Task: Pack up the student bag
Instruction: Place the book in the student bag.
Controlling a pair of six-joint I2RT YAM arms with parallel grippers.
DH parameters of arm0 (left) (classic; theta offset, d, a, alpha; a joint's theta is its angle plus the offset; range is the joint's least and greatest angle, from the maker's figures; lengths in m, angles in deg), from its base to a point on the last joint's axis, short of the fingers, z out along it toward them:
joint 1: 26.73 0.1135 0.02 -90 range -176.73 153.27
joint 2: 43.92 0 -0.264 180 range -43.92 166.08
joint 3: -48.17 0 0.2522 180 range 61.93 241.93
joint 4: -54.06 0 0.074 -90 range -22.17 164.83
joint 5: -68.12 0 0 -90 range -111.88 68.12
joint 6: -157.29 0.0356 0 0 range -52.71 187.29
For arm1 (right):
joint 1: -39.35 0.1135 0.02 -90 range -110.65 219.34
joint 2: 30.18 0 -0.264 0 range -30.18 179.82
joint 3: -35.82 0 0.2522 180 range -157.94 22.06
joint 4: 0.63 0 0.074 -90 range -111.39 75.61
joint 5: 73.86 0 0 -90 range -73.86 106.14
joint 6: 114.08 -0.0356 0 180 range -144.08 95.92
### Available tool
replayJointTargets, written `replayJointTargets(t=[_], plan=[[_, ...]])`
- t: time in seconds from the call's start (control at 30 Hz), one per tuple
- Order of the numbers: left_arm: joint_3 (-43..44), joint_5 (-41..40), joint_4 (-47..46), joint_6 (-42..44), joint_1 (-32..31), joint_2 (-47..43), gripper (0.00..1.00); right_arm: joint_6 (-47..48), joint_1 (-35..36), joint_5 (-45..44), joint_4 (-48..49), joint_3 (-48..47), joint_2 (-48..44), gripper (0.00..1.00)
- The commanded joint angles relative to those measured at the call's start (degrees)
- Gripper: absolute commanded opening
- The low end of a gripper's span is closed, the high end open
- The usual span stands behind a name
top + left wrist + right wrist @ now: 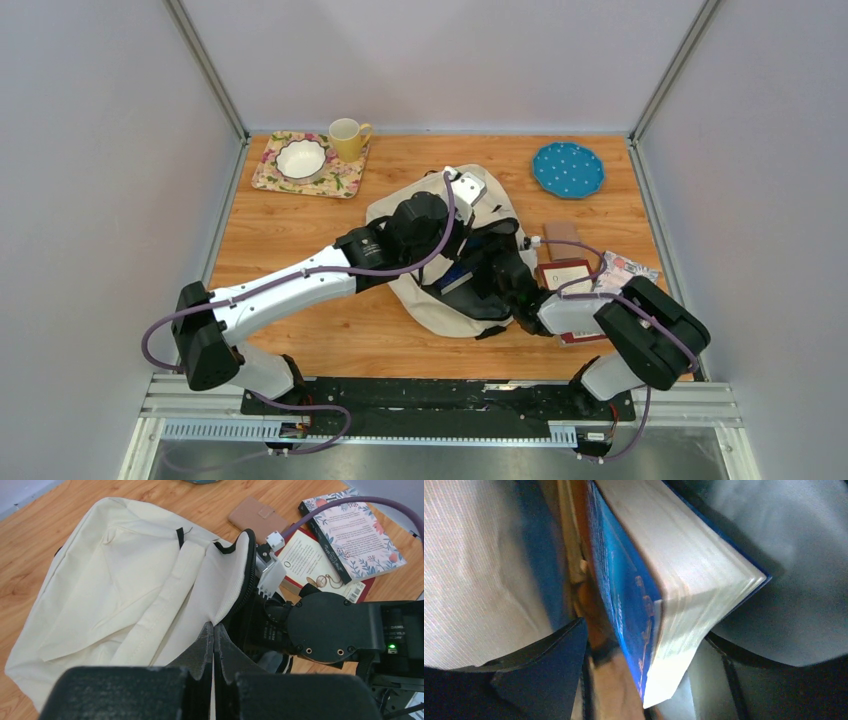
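Observation:
The cream student bag (432, 306) lies in the middle of the table, its black-zippered mouth (248, 575) held open. My left gripper (214, 626) is shut on the edge of the bag's fabric (125, 580) and holds that lip up. My right arm (575, 312) reaches into the opening from the right. In the right wrist view, my right gripper (646, 635) is inside the bag. Its jaws stand apart on either side of a blue-covered book (624, 580), with a gap showing only at the left finger. Something brown (594, 610) lies beside the book.
To the right of the bag lie a red book (563, 275), a floral-covered book (625, 270) and a brown wallet (562, 235). A blue dotted plate (568, 168) sits at the back right. At the back left a floral tray (265, 172) carries a white bowl (301, 157) and a yellow mug (347, 138).

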Motion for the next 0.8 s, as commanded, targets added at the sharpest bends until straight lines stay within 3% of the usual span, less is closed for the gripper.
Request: replayJointTargets(t=[0.0,0.13,0.23,0.27,0.3,0.47,0.77], plan=[[0.18,0.02,-5.01,-0.79,-0.28,-2.90,0.00,5.34,-1.18,2.52,-14.35,-3.31,-7.25,0.74],[0.09,0.11,-5.01,-0.79,-0.28,-2.89,0.00,5.43,-1.71,6.13,-17.79,-2.80,-9.72,0.73],[0.09,-0.07,-5.01,-0.70,-0.28,-2.81,0.00,3.85,-1.62,7.45,-17.35,-1.74,-10.07,0.63],[0.09,-0.07,-5.10,-0.70,-0.28,-2.81,0.00,3.59,-1.62,7.89,-17.26,-1.65,-10.07,0.57],[0.09,-0.07,-5.10,-0.79,-0.28,-2.72,0.00,3.50,-1.62,8.15,-16.91,-1.48,-9.90,0.40],[0.01,0.46,-5.37,-1.14,-0.28,-2.46,0.00,2.01,-2.06,7.80,-10.86,-2.26,-6.22,0.00],[-1.31,0.55,-5.19,-2.02,-0.28,-2.80,0.00,-1.68,-2.24,9.03,-2.68,-9.47,3.45,0.00]])
